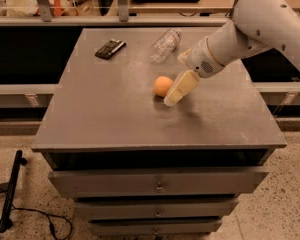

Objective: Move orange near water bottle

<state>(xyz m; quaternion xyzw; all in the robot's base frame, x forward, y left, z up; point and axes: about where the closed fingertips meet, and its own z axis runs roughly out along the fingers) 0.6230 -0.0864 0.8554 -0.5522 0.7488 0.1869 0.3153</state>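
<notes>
Grey and matte, the counter (115, 119) is seen from above and in front, with drawers (160, 181) below its top and a shelf-lined background behind it. Near the middle of the top the orange (163, 85) is found resting on the surface. Beyond the orange, toward the far edge, the water bottle (165, 44) is laid on its side, well apart from the fruit. A flat black object (110, 48) is placed beyond the orange and off to its left in the camera view.

The hand (172, 98) is held just beside the orange on its right in the camera view, slanted down with its tip close to the counter. Contact with the fruit cannot be made out, but the hand is open.

The task is judged to be at an early stage: the orange has not been lifted, and nothing is seen to be grasped. A grasp or push, and the carry toward the bottle, are left to be done.
</notes>
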